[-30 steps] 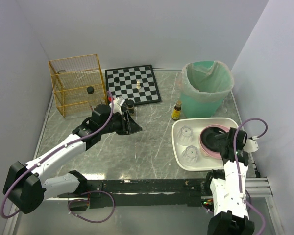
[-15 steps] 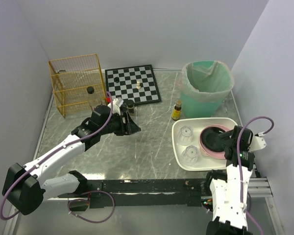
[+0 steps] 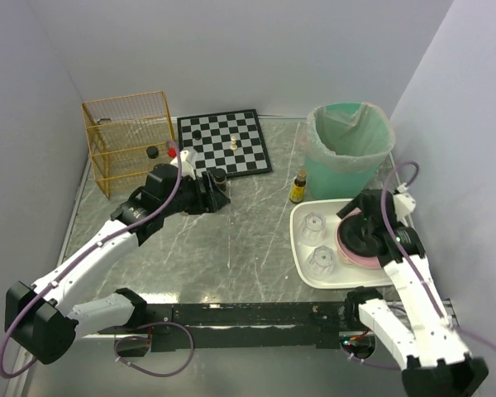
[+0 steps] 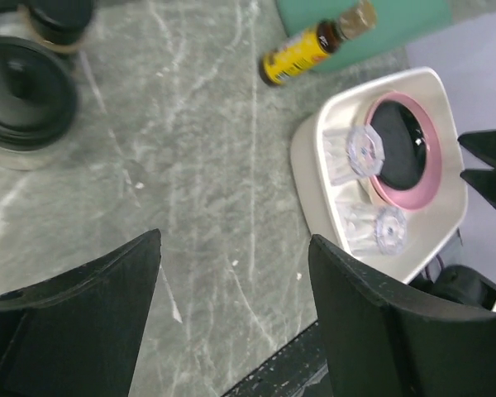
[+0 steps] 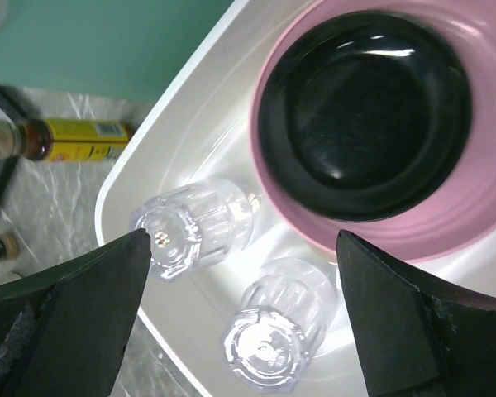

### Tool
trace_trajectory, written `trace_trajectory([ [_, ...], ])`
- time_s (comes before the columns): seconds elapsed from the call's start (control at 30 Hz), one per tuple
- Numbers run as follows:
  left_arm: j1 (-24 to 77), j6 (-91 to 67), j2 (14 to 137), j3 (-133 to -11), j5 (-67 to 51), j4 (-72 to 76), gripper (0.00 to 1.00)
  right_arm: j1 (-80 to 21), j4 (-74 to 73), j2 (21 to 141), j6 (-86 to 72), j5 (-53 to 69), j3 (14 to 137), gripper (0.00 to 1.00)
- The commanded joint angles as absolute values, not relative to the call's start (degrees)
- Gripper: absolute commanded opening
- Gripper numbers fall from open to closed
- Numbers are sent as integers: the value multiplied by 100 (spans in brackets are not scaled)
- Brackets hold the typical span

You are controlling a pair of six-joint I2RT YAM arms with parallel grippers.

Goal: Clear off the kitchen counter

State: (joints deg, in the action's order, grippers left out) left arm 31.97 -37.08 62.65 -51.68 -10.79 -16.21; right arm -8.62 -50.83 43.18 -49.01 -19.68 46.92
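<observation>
The kitchen counter (image 3: 256,223) is a grey-green marble-look top. My left gripper (image 3: 213,197) hovers over it near the chessboard's front edge, open with nothing between its fingers (image 4: 91,314). In the left wrist view only bare counter (image 4: 198,165) lies between the jaws; a black round lidded thing (image 4: 21,99) and a small dark jar (image 4: 58,16) stand up and to the left of them. My right gripper (image 3: 360,217) hangs open above the white tray (image 3: 302,248). Below it are two upturned clear glasses (image 5: 194,223) (image 5: 281,335) and a black bowl (image 5: 360,112) on a pink plate (image 5: 479,207).
A yellow-labelled bottle (image 3: 298,187) stands between the tray and the green lined bin (image 3: 350,149). A chessboard (image 3: 225,142) with a few pieces lies at the back. A yellow wire basket (image 3: 128,141) stands at the back left. A small dark jar (image 3: 219,175) is by the left gripper.
The left gripper's jaws have widened and the arm has drawn back toward the basket. The right arm has swung up and forward over the tray.
</observation>
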Motion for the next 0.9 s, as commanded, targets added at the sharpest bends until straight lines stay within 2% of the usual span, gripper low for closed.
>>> trace_trajectory([
  [0.0, 2744, -3297, 6214, -5642, -879, -2064, 77, -1659, -5106, 4649, -5449, -2592, 5027, 100],
  [0.27, 1390, -2918, 6073, -6073, -985, -2610, 80, -3162, -4835, 5097, -5432, -2891, 5150, 100],
  [0.43, 1222, -2900, 6003, -6310, -379, -2865, 80, -3989, -4465, 5396, -5370, -2909, 5071, 100],
  [0.67, 1213, -2900, 6047, -6486, 455, -3129, 81, -4175, -4263, 5572, -5353, -2874, 4931, 100],
  [0.7, 1213, -2874, 6073, -6460, 622, -3112, 83, -4166, -4219, 5555, -5309, -2865, 4922, 100],
  [0.77, 1222, -2778, 6143, -6364, 843, -3015, 95, -4175, -4140, 5494, -5212, -2856, 4887, 100],
  [0.87, 1222, -2839, 6188, -6250, 1238, -2866, 99, -4166, -4017, 5406, -5019, -2839, 4843, 100],
])
